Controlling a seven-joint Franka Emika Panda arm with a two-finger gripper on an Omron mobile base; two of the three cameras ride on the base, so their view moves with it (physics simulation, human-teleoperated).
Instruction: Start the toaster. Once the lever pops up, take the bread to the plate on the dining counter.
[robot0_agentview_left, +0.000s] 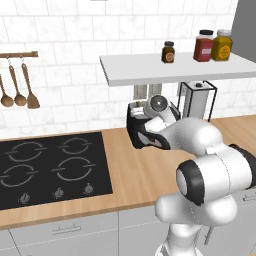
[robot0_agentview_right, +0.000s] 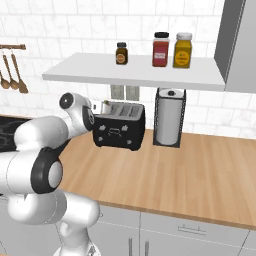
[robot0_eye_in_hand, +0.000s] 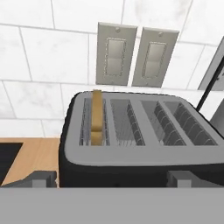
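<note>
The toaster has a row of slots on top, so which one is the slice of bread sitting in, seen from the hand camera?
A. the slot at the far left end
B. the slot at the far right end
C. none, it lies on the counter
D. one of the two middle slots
A: in the hand view the bread stands upright in the leftmost slot of the toaster; the other slots show bare wire.

Toaster (robot0_agentview_right: 119, 128): black, boxy, pale controls on front, slots on top; sits on wooden counter (robot0_agentview_right: 190, 175) near far wall, under white shelf (robot0_agentview_right: 135, 73).
Paper towel stand (robot0_agentview_right: 169, 118): wire frame w/ white roll, just right of toaster.
Wall switches (robot0_agentview_right: 125, 92): two, behind toaster.
Shelf items, L to R: small brown jar (robot0_agentview_right: 121, 53), red jar (robot0_agentview_right: 160, 49), yellow jar (robot0_agentview_right: 182, 50).
Wooden utensils (robot0_agentview_right: 12, 72): hang far left on rail.
Robot arm (robot0_agentview_right: 42, 150): white, near left, reaches up to toaster's left end.
</note>
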